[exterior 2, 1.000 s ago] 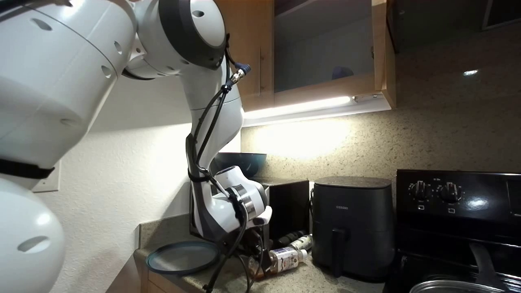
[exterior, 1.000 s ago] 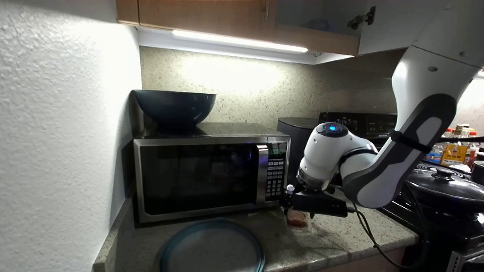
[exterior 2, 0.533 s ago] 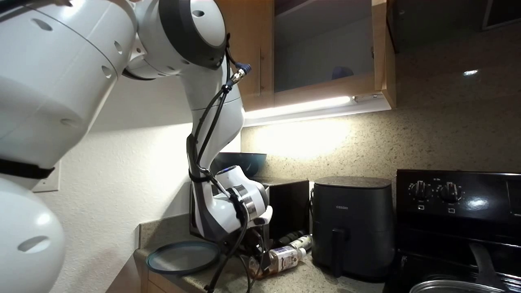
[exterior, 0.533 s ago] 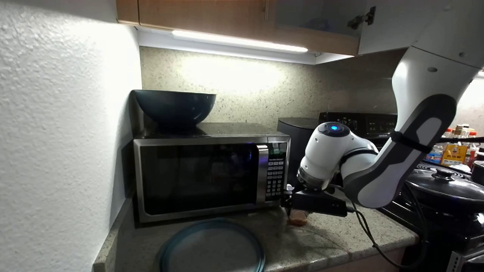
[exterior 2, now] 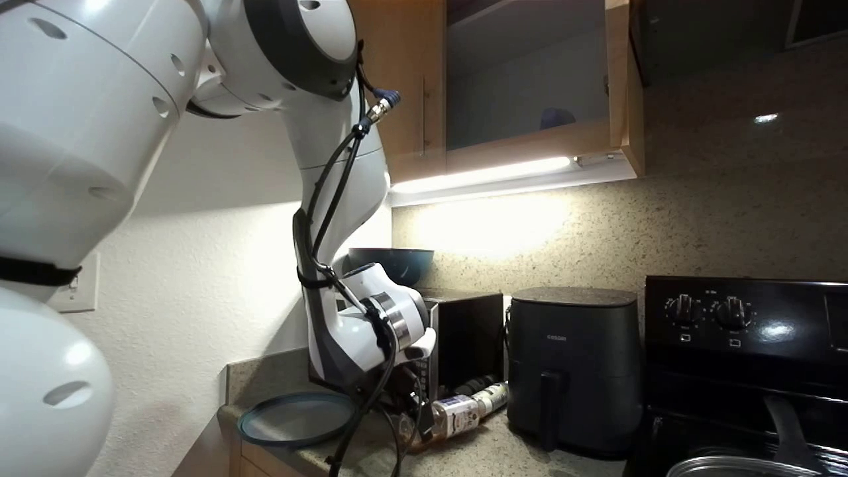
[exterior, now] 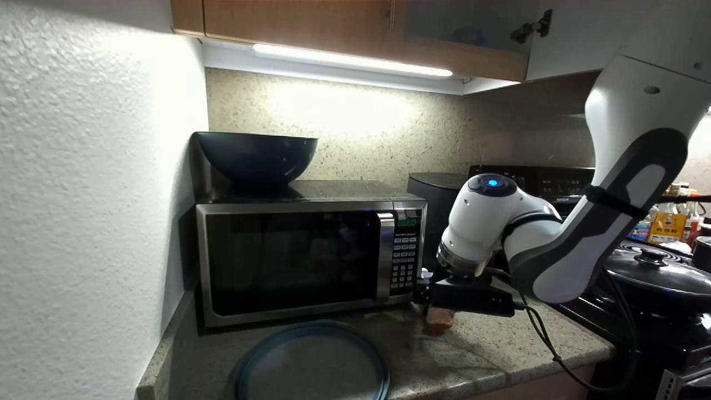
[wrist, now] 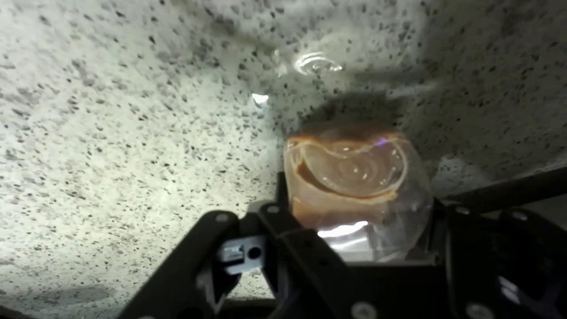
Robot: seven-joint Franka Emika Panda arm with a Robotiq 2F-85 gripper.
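In wrist view, gripper (wrist: 359,208) is clamping clear bottle (wrist: 354,173), hiding its far end; label (exterior 2: 462,419) is showing blurred; in an exterior view, air fryer (exterior 2: 589,374) is reading "cosori".

Onscreen I see a kitchen: in an exterior view, cabinet (exterior: 333,28) at twelve o'clock, microwave (exterior: 308,258) at seven, stove (exterior: 558,183) at three.

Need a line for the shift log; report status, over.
Gripper closed around clear bottle. Bottle on its side, contact with counter unclear. Possible snags: second container and microwave close by.
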